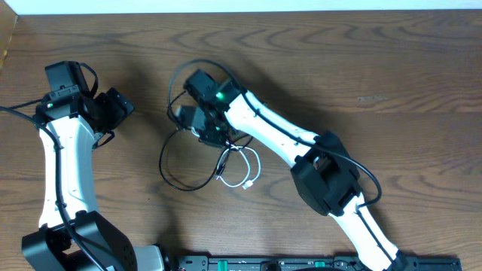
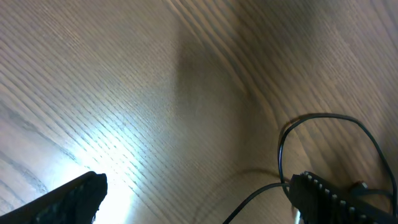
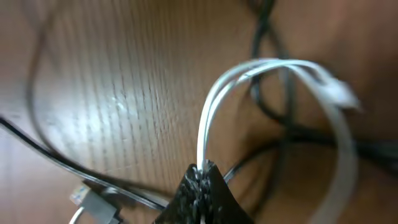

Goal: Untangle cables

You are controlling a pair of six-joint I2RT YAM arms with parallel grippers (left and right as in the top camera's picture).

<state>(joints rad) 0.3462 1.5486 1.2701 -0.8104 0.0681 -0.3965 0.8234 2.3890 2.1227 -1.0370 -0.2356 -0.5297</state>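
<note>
Overhead: on the wooden surface (image 1: 392, 83) the cables lie in a loose tangle near the middle. The black cable (image 1: 163, 167) makes one wide loop toward the front. A second arc of it rises behind the right arm's wrist. The white cable (image 1: 253, 167) lies in a small coil just to the right of that loop, touching it where they cross. The right hand (image 1: 211, 134) is down in the tangle where black and white meet. The left hand (image 1: 114, 107) sits well apart from the cables, off to the left over bare wood. From this height I cannot tell how either hand's fingers stand.

Left wrist: the left hand (image 2: 198, 190) is spread wide, one dark finger (image 2: 71, 198) at the lower left edge and the other at the lower right, with wood grain and a strand of black cable between them. A thin black cable (image 2: 323, 116) arcs up and over beside the right-side finger, and another strand runs in below it.

Right wrist: the right hand (image 3: 202, 180) is pinched closed on the white cable (image 3: 208, 115). A doubled strand rises straight from the fingertips, bends over to the right and ends in a blurred white plug (image 3: 339, 93). Black cable (image 3: 267, 93) strands cross behind and under the white loop. A grey flat plug (image 3: 93, 199) lies on the wood at the lower left, with a black strand running past it.
</note>
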